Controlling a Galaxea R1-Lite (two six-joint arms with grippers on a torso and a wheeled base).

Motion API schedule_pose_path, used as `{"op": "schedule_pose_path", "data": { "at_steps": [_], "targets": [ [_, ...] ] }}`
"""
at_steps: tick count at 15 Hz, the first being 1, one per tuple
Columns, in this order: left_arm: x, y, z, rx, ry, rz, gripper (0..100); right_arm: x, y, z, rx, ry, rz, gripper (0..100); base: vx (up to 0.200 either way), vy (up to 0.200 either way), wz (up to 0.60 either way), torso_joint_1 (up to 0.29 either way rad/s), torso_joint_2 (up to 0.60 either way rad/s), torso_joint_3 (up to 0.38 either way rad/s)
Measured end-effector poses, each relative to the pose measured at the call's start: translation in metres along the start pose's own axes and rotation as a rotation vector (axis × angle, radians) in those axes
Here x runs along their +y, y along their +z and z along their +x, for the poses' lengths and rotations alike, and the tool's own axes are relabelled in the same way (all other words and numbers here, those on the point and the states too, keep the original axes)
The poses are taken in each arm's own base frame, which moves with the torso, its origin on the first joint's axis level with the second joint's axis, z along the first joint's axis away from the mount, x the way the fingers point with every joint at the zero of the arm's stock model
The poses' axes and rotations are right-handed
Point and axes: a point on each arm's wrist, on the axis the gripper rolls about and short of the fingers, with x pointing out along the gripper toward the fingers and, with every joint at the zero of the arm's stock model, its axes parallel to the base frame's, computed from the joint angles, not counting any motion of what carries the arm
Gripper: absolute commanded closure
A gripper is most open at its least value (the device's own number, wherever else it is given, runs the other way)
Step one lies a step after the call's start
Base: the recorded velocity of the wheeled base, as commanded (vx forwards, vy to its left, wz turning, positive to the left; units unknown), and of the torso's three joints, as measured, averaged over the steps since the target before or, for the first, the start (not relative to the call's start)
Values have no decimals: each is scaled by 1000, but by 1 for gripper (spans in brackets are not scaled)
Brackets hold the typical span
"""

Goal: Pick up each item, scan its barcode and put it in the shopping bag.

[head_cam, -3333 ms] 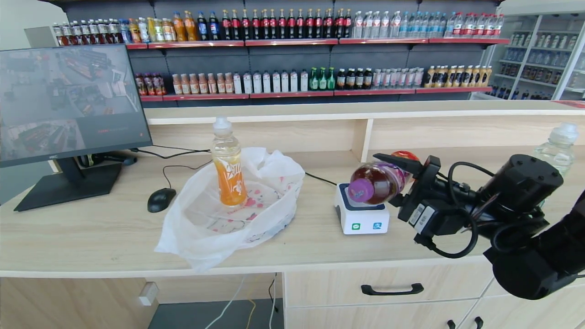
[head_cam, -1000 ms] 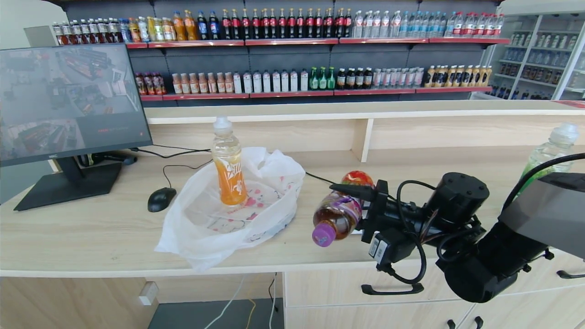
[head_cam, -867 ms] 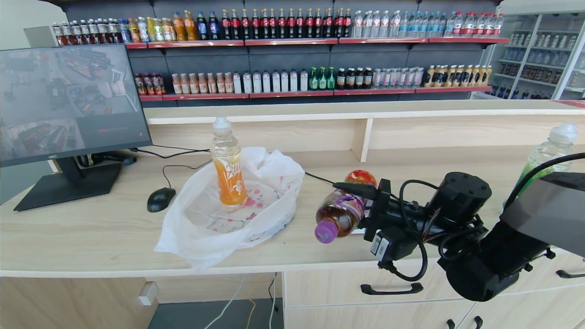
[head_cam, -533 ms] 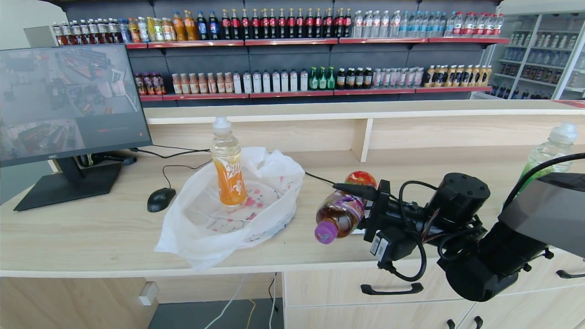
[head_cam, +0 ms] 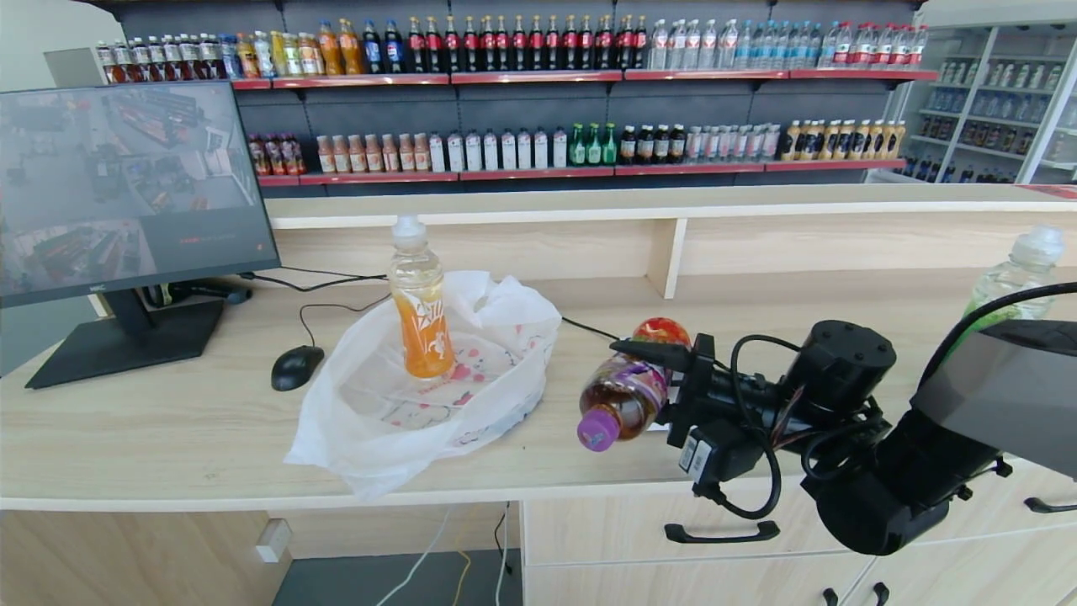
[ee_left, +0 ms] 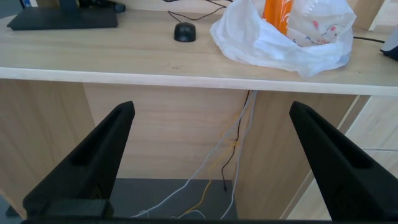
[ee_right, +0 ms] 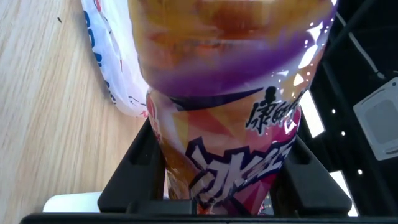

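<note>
Right gripper (head_cam: 648,383) is clamped on the tea bottle (head_cam: 621,397), holding it sideways over the counter (head_cam: 168,429), purple cap pointing toward the bag (head_cam: 370,412) just beside it. An orange bottle (head_cam: 419,320) stands upright in that bag. Left gripper (ee_left: 211,107) hangs below the counter edge, jaws wide apart, empty.

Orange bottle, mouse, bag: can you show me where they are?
Orange bottle (head_cam: 419,328): head view, on its orange label.
Mouse (head_cam: 296,367): head view, middle of its back.
Bag (head_cam: 520,330): head view, on its right side wall.
</note>
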Motion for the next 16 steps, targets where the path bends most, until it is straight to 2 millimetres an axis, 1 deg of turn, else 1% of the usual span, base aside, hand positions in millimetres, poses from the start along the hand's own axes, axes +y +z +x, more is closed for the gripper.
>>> {"op": "schedule_pose_path", "data": {
  "at_steps": [2,5,7,14,16],
  "targets": [
    [0,0,0,0,0,0,0,-2,-1,-1,3,-5,20,100,0,0,0,0,0,0],
    [0,0,0,0,0,0,0,-16,5,-1,-7,-32,50,100,0,0,0,0,0,0],
    [0,0,0,0,0,0,0,-28,10,-3,-14,-56,54,100,0,0,0,0,0,0],
    [0,0,0,0,0,0,0,-83,36,-18,-49,-163,142,100,0,0,0,0,0,0],
    [0,0,0,0,0,0,0,-94,43,-20,-11,-214,191,100,0,0,0,0,0,0]
  ]
}}
